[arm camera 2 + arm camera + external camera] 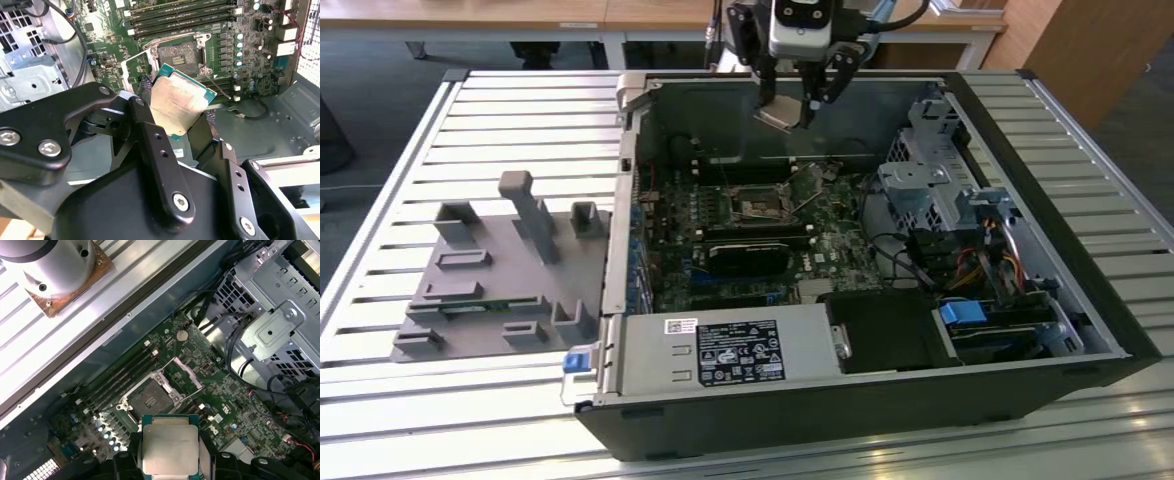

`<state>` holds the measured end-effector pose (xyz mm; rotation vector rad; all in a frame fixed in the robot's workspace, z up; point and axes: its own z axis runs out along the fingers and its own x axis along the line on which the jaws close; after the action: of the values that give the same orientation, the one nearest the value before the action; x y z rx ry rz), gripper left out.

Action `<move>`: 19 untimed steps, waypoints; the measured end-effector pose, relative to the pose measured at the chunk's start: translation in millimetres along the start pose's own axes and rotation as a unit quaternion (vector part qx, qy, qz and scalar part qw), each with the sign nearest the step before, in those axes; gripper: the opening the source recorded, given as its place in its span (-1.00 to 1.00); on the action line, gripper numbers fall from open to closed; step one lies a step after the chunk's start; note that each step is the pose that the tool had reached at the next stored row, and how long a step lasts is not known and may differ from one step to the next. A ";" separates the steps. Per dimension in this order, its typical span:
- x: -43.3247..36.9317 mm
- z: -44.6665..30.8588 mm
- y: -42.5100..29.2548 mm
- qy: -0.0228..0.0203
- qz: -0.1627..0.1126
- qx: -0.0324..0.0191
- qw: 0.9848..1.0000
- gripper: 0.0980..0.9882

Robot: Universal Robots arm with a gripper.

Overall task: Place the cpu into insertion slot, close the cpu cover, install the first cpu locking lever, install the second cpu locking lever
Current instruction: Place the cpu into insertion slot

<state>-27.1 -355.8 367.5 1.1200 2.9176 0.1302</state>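
My gripper (787, 110) hangs over the back of the open computer case, shut on the cpu (778, 114), a flat square chip with a silver-grey top that it holds tilted. In both wrist views the black fingers (150, 135) clamp the cpu (177, 102) (169, 447) by two opposite edges. The insertion slot (758, 203) (180, 52) (149, 400) lies bare on the green motherboard, some way below the chip. The cpu cover (134, 67) (187, 374), a thin silvery frame, stands swung open beside the slot.
A long black card (747, 250) sits on the board in front of the slot. A metal drive cage (934, 180) with cables fills the exterior view's right of the case, with a power supply (720, 350) at the front. A grey fixture (507, 265) rests on the slatted table (400, 420).
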 end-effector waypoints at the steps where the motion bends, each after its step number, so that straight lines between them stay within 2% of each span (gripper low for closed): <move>1: 0.0 0.1 0.0 0.000 0.004 0.000 1.000 -0.01; 9: 0.0 0.7 -0.1 -0.003 0.039 0.000 0.999 -0.01; 19: 0.0 1.3 -0.1 -0.007 0.080 -0.001 0.997 -0.01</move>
<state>-27.1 -355.9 366.2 1.3480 2.8121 0.1264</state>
